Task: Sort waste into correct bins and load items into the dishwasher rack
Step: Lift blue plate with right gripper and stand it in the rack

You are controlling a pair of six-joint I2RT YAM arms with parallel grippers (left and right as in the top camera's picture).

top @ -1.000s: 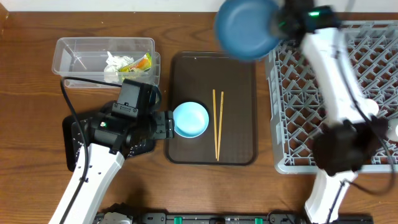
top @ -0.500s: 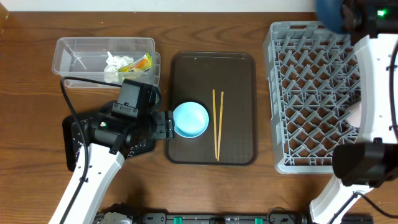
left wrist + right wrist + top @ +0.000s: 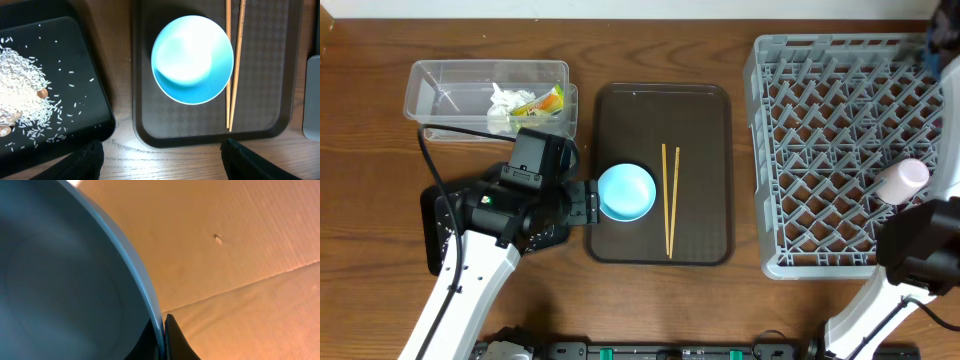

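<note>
Plate (image 3: 65,280) rim in right gripper's (image 3: 161,326) pinch

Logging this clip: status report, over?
Left pincer open, empty, just short of bowl. Right pincer shut on blue plate, plate not yet in rack. Chopsticks close beside bowl, tight for grasp.

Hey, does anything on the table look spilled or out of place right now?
Only the pink cup: it seems to lie on its side in the dishwasher rack. The rice is all inside the black tray.
</note>
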